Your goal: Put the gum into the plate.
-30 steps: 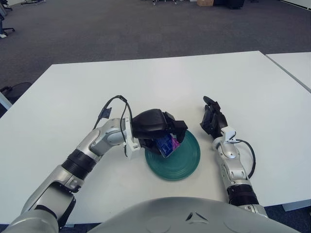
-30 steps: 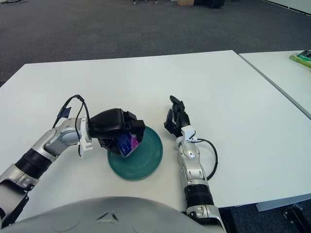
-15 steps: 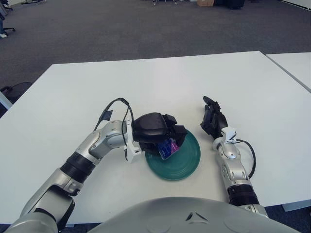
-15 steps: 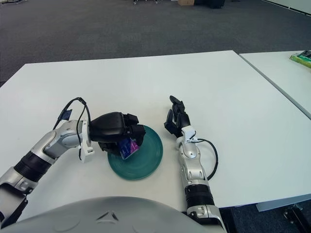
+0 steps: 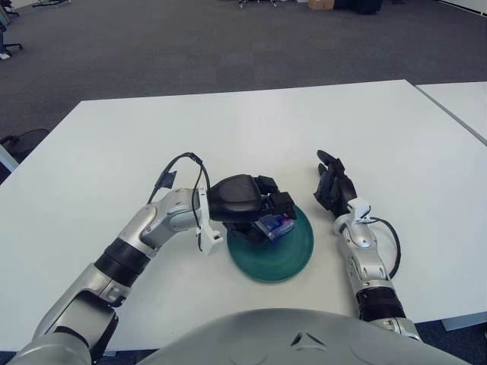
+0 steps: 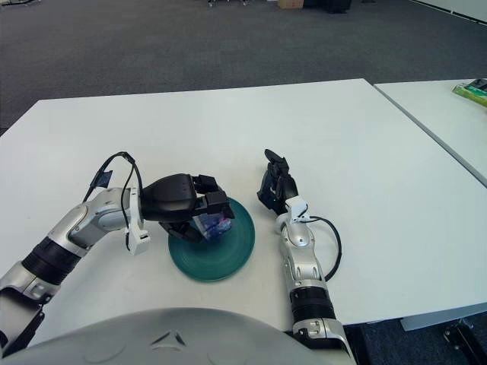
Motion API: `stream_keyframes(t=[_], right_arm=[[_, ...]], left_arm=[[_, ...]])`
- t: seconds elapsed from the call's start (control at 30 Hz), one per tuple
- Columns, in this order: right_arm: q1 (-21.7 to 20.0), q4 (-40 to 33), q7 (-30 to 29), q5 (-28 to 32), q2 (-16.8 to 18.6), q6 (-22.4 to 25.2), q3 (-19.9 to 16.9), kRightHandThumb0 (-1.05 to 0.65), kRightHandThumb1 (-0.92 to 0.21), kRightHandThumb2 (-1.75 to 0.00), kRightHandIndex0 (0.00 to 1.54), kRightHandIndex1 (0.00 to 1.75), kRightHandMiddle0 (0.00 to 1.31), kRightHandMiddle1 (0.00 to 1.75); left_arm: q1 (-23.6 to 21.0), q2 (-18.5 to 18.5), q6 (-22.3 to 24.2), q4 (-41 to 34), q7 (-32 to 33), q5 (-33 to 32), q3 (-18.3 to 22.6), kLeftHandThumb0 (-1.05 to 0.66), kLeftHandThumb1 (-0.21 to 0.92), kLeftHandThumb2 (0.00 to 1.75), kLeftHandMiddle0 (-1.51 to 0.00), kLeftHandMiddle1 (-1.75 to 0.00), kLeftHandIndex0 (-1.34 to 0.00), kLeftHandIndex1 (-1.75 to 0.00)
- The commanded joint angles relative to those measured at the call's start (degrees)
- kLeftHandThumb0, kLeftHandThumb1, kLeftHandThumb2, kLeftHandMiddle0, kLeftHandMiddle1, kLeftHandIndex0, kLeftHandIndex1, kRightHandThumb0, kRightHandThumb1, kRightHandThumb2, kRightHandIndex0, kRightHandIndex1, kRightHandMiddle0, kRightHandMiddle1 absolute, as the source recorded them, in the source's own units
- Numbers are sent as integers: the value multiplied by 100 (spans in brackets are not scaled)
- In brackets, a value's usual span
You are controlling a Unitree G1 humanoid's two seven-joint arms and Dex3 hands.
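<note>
The left hand [image 5: 247,204] holds the gum [image 5: 275,226] over the green plate [image 5: 293,255]'s left part.

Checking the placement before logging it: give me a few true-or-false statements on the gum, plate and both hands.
1. The gum is over the green plate. True.
2. The left hand is at the plate's left rim, on the gum. True.
3. The right hand holds the gum. False: it holds nothing and shows right of the plate.
4. The plate sits on a grey carpet. False: it sits on the white table.
</note>
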Motion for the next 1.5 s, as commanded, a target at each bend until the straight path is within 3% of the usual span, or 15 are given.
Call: stream_keyframes(t=[0.0,0.7,0.97,1.1,1.17,1.27,1.33,1.37,1.4,1.47], right_arm=[[347,516,58,54,40,353,-1,-60,-92,-96,22,2,0,57],[346,575,120,228,118,161,-52,-58,-92,-95,28,2,0,62],[301,750,11,154,141,4,-74,-60,-92,-95,26,1,0,55],[300,803,-101,44,110,34,-50,-62,-92,-96,23,0,0,51],[309,801,-171,-24,104,84,-40,-63,-92,-96,22,0,0,51],[317,817,-238,-86,104,110,-32,-63,-92,-96,21,0,0,53],[337,798,-248,-94,97,116,-29,-63,-92,-96,21,0,0,54],[353,758,-259,-101,101,135,-20,-63,-92,-96,21,0,0,54],[383,682,-264,-104,103,170,-12,-63,-92,-96,21,0,0,55],[425,571,-275,-110,103,224,-1,-64,-92,-96,21,0,0,57]], left_arm=[[-4,49,124,-51,-100,-59,69,-79,92,68,-44,-10,-1,-86],[14,68,393,5,-493,-513,81,-90,92,80,-36,-1,0,-66],[109,-94,482,359,-421,-1332,378,-97,92,73,-30,0,0,-64],[230,-200,848,429,-539,-1960,617,-96,92,65,-24,0,0,-57],[348,-412,1104,528,-484,-2430,797,-95,92,62,-22,0,0,-54],[520,-1109,951,1296,-86,-3239,1169,-96,92,61,-21,-1,0,-52],[568,-1369,854,1561,15,-3489,1300,-96,92,60,-22,-1,0,-53],[652,-1629,987,1555,100,-3850,1440,-95,92,68,-18,-1,0,-43],[805,-1936,1170,1358,231,-4285,1571,-95,92,65,-20,-2,-7,-34],[1136,-2505,1345,1048,544,-4929,1771,-94,92,61,-24,-1,-4,-45]])
